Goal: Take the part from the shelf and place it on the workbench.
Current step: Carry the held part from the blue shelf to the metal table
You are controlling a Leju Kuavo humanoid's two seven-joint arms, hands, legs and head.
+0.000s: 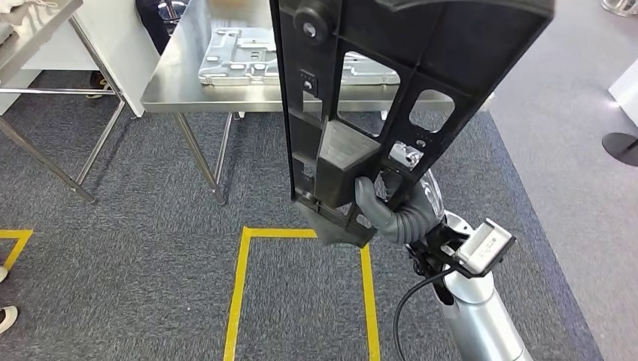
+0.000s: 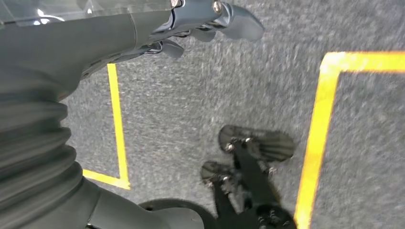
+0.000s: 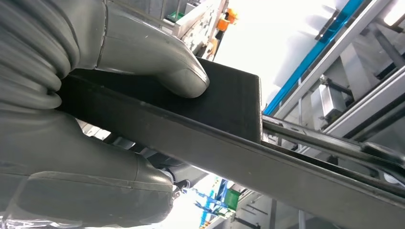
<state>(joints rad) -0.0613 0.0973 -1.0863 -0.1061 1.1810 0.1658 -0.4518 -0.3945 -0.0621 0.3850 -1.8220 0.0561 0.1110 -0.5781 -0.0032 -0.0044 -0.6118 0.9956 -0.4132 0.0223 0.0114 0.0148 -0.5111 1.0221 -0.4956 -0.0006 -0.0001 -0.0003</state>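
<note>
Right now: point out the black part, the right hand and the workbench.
black part (image 1: pixel 421 45): head view, upper plate between cutouts.
right hand (image 1: pixel 391 207): head view, grey palm gripping the part's lower end.
workbench (image 1: pixel 188 83): head view, steel top.

head high looking down, wrists close

Matt black plastic part (image 1: pixel 391 83), steel workbench (image 1: pixel 180 83)

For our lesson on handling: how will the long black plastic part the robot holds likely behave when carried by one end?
The black part looks stiff: ribbed, unbent. Probably light, given its cut-outs. The right hand grips its lower end, so it may tilt or twist.
</note>
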